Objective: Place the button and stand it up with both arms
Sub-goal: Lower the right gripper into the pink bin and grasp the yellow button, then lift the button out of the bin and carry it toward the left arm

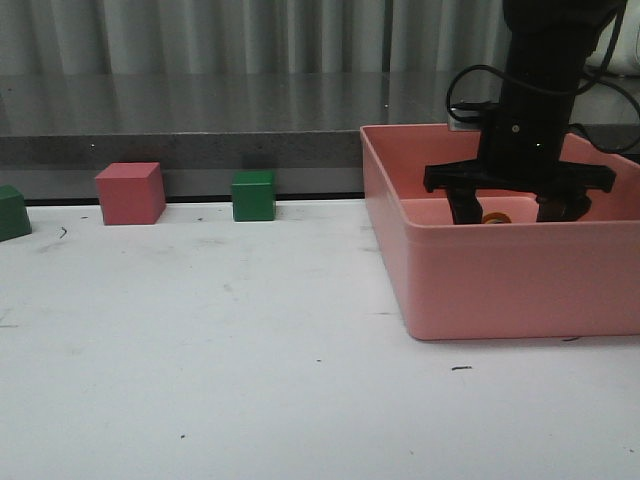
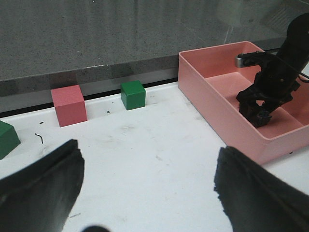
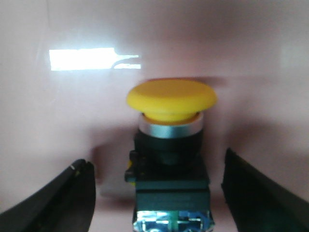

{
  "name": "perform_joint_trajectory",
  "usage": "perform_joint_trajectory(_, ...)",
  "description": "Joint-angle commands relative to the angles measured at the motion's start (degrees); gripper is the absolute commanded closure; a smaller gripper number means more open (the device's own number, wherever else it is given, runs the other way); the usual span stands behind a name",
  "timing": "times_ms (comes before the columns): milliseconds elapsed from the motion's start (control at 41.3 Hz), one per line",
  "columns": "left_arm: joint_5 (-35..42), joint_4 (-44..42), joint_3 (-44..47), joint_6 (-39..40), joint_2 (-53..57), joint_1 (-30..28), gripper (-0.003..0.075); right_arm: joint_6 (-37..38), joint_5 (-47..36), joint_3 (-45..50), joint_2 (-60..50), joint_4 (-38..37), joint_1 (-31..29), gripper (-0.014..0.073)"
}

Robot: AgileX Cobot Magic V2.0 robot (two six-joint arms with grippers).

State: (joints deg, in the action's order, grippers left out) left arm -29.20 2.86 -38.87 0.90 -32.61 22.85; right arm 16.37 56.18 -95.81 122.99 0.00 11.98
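Note:
The button (image 3: 171, 99) has a yellow cap, a silvery collar and a black body. It lies on its side on the floor of the pink bin (image 1: 500, 290). My right gripper (image 3: 157, 162) is lowered into the bin and open, with one finger on each side of the button's body and a gap on both sides. In the front view the bin's front wall hides most of the button (image 1: 495, 217). My left gripper (image 2: 149, 150) is open and empty above the white table; it does not show in the front view.
A pink cube (image 1: 130, 193) and a green cube (image 1: 253, 195) stand at the table's back edge, with a second green cube (image 1: 12, 212) at the far left. The bin fills the right side. A grey ledge runs behind the table.

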Motion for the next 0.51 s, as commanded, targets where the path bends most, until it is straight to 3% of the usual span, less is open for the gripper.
perform_joint_trajectory(0, 4.08, 0.06, -2.17, -0.05, -0.38, 0.48, 0.0173, 0.09, -0.43, -1.92, -3.19, -0.45, -0.07, 0.0130)
perform_joint_trajectory(194, 4.08, 0.06, -2.17, -0.05, -0.38, 0.48, 0.0173, 0.09, -0.30, -1.92, -3.18, -0.45, -0.07, 0.0333)
perform_joint_trajectory(484, 4.08, 0.06, -2.17, -0.05, -0.38, 0.48, 0.0173, -0.25, 0.25, -1.93, -6.23, -0.55, 0.11, 0.0349)
